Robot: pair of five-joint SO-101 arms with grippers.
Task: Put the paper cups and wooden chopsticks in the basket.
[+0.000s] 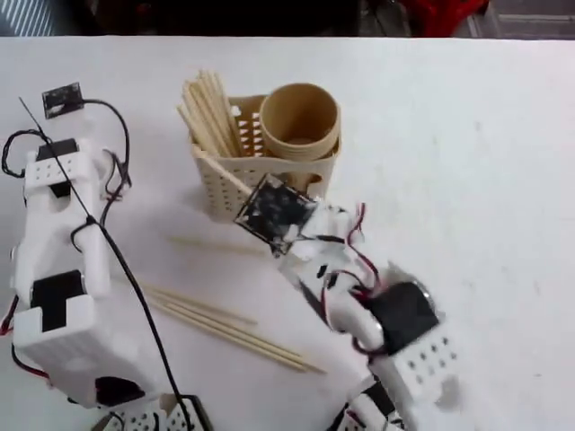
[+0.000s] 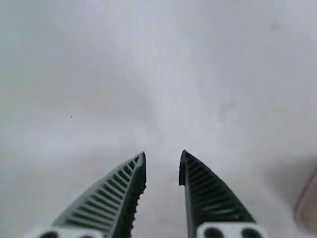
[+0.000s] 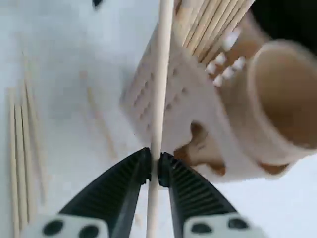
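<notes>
Nearest you, at the lower centre of the high view, a few loose chopsticks (image 1: 252, 343) lie side by side on the white table (image 1: 467, 135), slanting down toward the right. Just past them a single chopstick (image 1: 216, 245) lies on its own. Your left arm (image 1: 63, 269) sits along the left edge of the frame, well apart from all of this. Its left gripper (image 2: 162, 157) hangs over bare tabletop, its fingers a narrow gap apart with nothing between them. Your right arm (image 1: 395, 323) comes in from the lower right. The right gripper (image 3: 154, 162) is pinched on a held chopstick (image 3: 161, 74), gripping it near one end. The rest of the stick slants up across the front wall of the perforated basket (image 1: 216, 193). In the basket, at the upper centre of the frame, a bundle of chopsticks (image 1: 208, 112) leans out of the left part. The paper cups (image 1: 299, 121) stand nested in the right part, mouth upward.
</notes>
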